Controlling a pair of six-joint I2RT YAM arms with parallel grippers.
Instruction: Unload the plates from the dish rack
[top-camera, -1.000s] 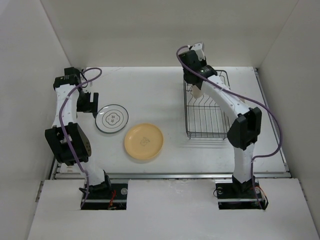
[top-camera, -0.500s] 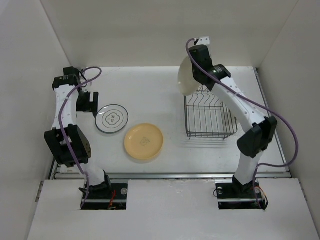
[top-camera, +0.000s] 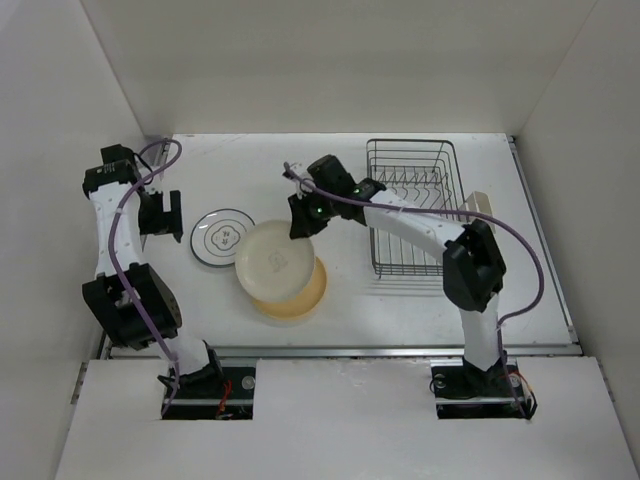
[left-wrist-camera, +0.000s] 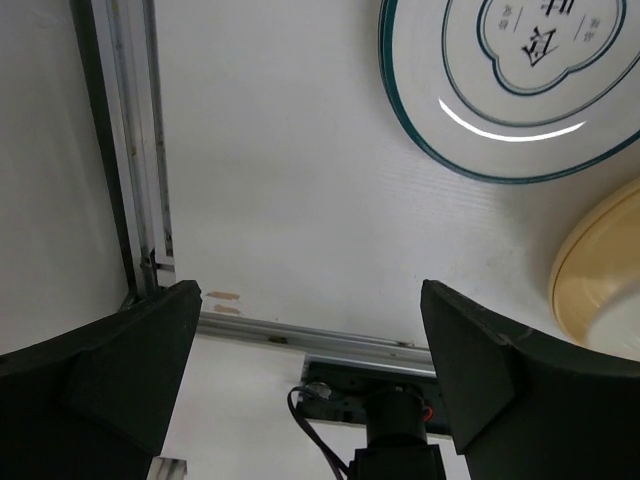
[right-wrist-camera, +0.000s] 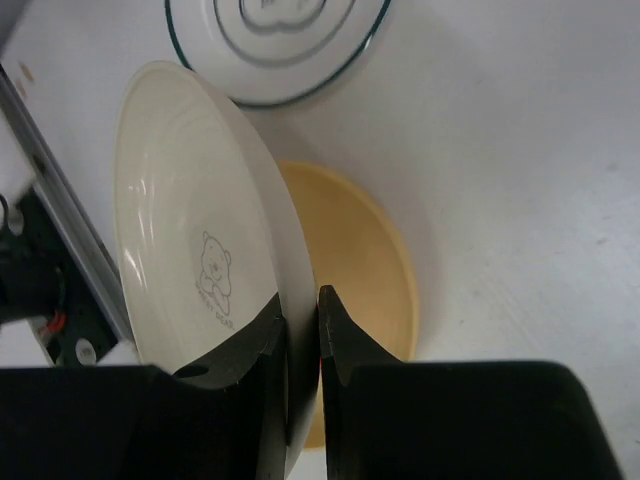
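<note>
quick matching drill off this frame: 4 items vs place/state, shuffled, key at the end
Items
1. cream plate
2. yellow plate
3. dark-rimmed plate
4. dish rack

Place or state
a. flat on the table, partly covered by another plate in the top view
b. gripped by its rim in the right end effector
c. back right of the table
d. flat on the table, closest to the open left end effector

Pairs: 1-b, 2-a, 3-d, 4-c
</note>
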